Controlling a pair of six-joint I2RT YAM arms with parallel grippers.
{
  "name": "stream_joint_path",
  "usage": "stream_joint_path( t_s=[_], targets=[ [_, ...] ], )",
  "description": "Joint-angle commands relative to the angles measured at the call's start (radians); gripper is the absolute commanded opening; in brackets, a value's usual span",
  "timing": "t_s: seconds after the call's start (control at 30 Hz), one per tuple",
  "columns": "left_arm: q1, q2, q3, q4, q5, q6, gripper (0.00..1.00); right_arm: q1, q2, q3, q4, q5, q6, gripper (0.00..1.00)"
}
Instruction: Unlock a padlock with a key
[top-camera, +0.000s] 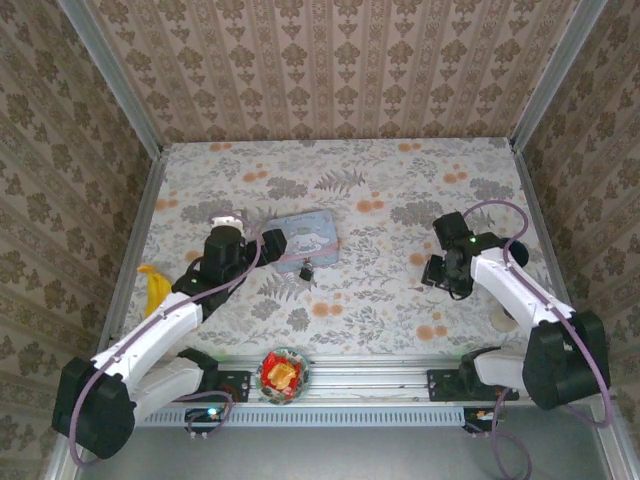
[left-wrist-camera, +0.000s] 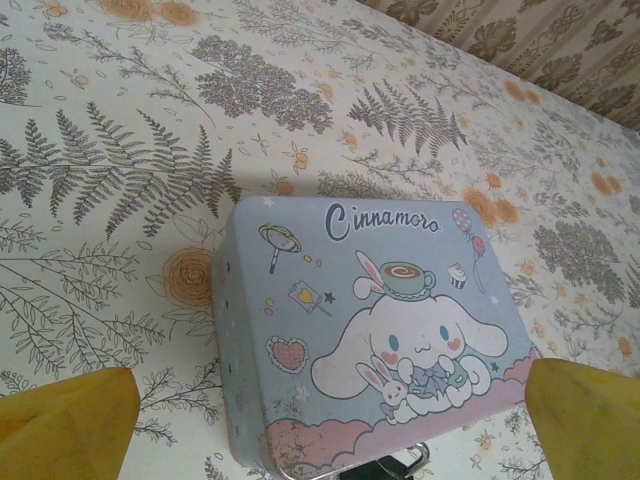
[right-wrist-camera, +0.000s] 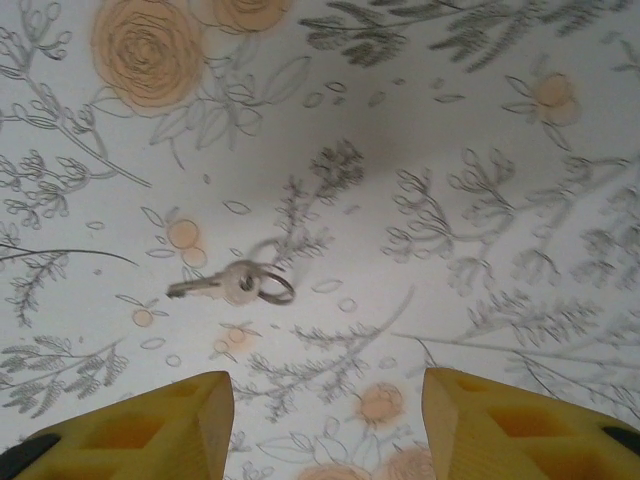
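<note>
Key (right-wrist-camera: 228, 285) lies flat just ahead of the right gripper (right-wrist-camera: 325, 400), jaws apart and empty. It should descend straight and pinch the head (right-wrist-camera: 240, 283) (not the ring (right-wrist-camera: 277, 288)). Left gripper (left-wrist-camera: 330, 425) gapes wide above the tin (left-wrist-camera: 380, 330); padlock (top-camera: 307, 270) sits just beside its near edge.

Pale blue tin (left-wrist-camera: 370, 340) sits centre frame, flat on the flowered surface (left-wrist-camera: 120, 180), lid up. The lid shows a white long-eared cartoon animal with a teacup on its head and the word "Cinnamoro" across the top. The left pincer (left-wrist-camera: 325, 425) hangs over the tin's near edge, jaws spread wide. Its yellow fingers (left-wrist-camera: 65, 425) sit in the lower left and lower right corners, clear of the tin. At the bottom edge, just below the tin, the dark padlock (left-wrist-camera: 385, 468) with its silvery loop peeks in, mostly cut off. Patterned wall (left-wrist-camera: 540, 40) in the upper right corner.
</note>
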Motion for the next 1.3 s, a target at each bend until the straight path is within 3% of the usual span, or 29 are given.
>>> stream_joint_path(
  t_s=[0.0,0.53,1.27],
  targets=[
    [0.009,-0.019,-0.012,0.006,0.015,0.013,1.0,-0.013,0.062,0.026,0.066,-0.079,-0.072,0.56],
    [0.033,0.014,-0.013,0.006,0.041,0.009,1.0,-0.031,0.326,0.094,0.17,-0.201,-0.11,0.52],
    [0.043,0.03,0.0,0.005,0.08,-0.008,1.0,-0.014,0.216,-0.018,0.145,-0.214,-0.023,0.45]
  ],
)
